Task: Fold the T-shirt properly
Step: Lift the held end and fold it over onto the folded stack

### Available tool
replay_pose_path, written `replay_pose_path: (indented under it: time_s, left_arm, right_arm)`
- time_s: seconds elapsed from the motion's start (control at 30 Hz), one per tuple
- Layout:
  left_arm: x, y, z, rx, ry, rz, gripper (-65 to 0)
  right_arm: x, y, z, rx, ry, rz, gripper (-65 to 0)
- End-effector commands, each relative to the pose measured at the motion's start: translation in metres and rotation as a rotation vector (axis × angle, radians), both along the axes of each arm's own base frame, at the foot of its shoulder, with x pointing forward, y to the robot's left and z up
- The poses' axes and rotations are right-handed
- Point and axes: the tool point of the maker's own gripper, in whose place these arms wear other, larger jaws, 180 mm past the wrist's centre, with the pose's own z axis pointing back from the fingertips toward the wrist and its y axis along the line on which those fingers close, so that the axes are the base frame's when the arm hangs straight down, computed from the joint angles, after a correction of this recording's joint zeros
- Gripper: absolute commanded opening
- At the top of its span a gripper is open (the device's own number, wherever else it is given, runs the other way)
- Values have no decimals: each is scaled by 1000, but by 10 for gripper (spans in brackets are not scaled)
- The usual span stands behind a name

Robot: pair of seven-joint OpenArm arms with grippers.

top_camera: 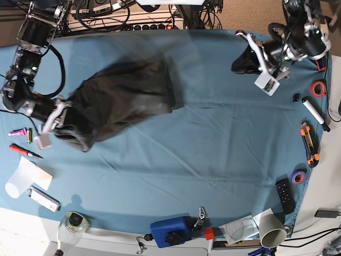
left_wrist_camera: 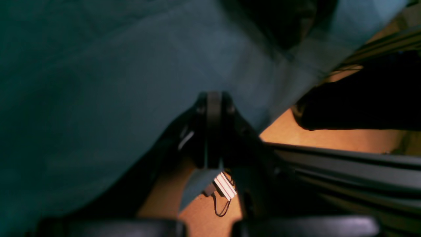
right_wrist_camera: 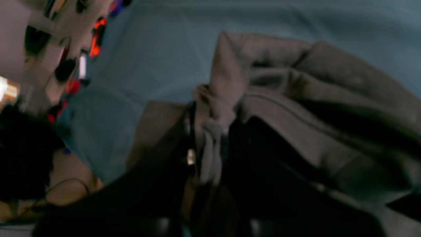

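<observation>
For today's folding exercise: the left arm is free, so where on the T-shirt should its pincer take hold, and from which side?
Probably the free corner of the T-shirt nearest the left pincer, at the garment's right end in the base view. Come from that right side, low over the tablecloth. The right pincer already bunches the opposite end, so pulling apart would likely spread it.

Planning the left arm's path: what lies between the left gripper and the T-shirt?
Only bare blue tablecloth lies between the left gripper and the T-shirt, as the base view shows.
</observation>
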Motion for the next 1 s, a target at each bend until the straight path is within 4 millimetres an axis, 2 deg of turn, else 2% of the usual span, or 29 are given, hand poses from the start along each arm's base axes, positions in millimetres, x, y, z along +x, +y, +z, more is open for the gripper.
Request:
replay_pose_path:
  time_s: [0.0,0.17,0.47,0.63,0.8,0.97]
  left_arm:
    - [1,-1,11,-10,-40,-2,-650]
    - [-9,9,13,19,-33,23,-650]
    - [-15,8,10,19,-13,22,-650]
    - [-23,1,15,-8,-10,17,-650]
    - [-22,-9,23,-40,-36,26,-650]
    - [-24,-16,28,-73,-37,25,-650]
  right_arm:
    - [5,4,21,5,-69,22,-650]
    - [-13,25,23,-18,-83,98,-650]
    - [-63,58,28,-68,-106,216,-650]
    - [-66,57,23,-96,-95,213,-650]
    - [-62,52,0,-194,-59,173,-650]
    - [-71,81,-13,-163,-28,243,-650]
